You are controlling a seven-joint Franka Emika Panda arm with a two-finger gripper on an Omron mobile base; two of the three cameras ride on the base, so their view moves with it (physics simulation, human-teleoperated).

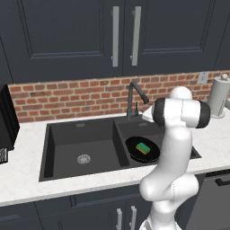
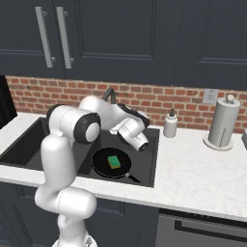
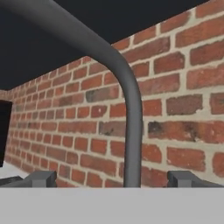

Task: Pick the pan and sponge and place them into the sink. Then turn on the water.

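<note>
From the left, the pan (image 1: 143,149) with the sponge (image 1: 143,148) lies in the sink's (image 1: 58,130) right basin; from the right, likewise; by hand, the wide-open gripper (image 3: 113,178) faces the faucet (image 3: 131,131), likely needing its handle next.

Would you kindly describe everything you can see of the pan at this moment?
The pan is round, shallow and all black with a matte look. It lies flat and upright on the floor of the right basin of the dark sink. A short dark handle points toward the sink's front edge in the right base view. The green-topped sponge, with a yellow layer, rests inside it. No water stream is visible, and the arm does not touch the pan.
</note>
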